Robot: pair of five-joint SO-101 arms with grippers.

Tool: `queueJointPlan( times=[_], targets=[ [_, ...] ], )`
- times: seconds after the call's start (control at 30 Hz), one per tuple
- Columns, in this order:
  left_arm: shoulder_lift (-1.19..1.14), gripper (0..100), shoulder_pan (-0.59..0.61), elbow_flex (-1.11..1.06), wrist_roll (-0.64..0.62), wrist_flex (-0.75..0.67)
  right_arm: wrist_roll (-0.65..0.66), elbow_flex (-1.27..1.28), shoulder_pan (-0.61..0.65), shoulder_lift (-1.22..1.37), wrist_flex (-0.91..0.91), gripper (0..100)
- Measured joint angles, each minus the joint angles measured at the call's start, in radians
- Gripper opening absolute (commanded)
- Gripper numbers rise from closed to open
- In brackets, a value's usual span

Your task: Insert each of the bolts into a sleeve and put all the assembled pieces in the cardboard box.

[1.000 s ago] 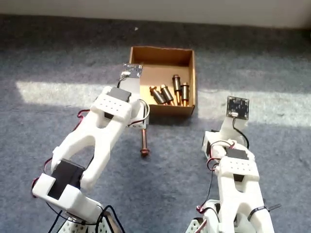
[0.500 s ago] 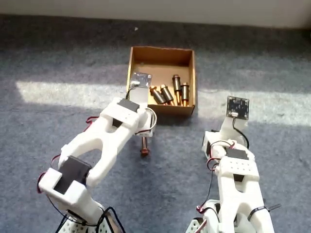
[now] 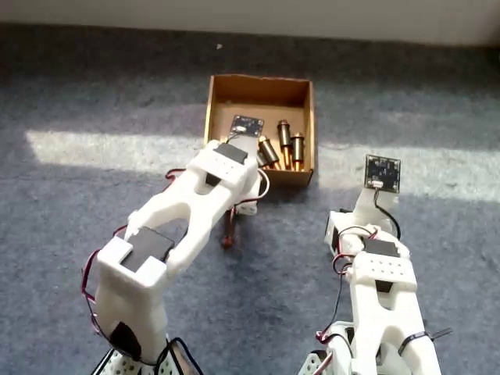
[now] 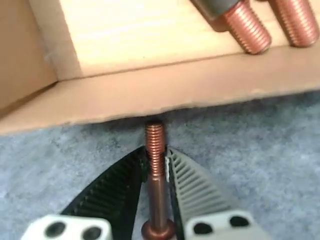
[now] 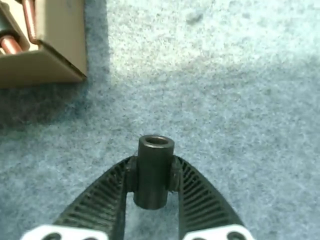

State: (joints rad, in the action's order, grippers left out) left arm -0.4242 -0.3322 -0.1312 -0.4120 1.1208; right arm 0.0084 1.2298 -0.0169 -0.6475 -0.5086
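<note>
My left gripper is shut on a copper bolt, its threaded tip pointing at the near wall of the cardboard box. In the high view that bolt lies under the left arm, just in front of the cardboard box. Several assembled bolt-and-sleeve pieces lie inside the box. My right gripper is shut on a dark sleeve held upright with its bore showing, over the carpet to the right of the box. The right arm stands at the lower right.
Grey carpet covers the floor, with a sunlit band across it level with the box. The box corner lies ahead of the right gripper. Open carpet lies between the two arms.
The left arm has come down, and its gripper has closed on the bolt. The right arm has stayed still.
</note>
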Motion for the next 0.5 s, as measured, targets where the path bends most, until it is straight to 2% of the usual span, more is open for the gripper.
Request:
queueJointPlan(
  times=[0.1, 0.3, 0.5],
  targets=[
    [-0.011, 0, 0.002, 0.049, 0.0, 0.077, 0.0, 0.0, 0.0, 0.0, 0.0, 0.5],
    [-0.021, 0, 0.006, 0.173, 0.0, 0.316, 0.0, 0.0, 0.0, 0.0, 0.0, 0.5],
    [-0.021, 0, 0.052, 0.212, 0.0, 0.396, 0.0, 0.0, 0.0, 0.0, 0.0, 0.5]
  ],
)
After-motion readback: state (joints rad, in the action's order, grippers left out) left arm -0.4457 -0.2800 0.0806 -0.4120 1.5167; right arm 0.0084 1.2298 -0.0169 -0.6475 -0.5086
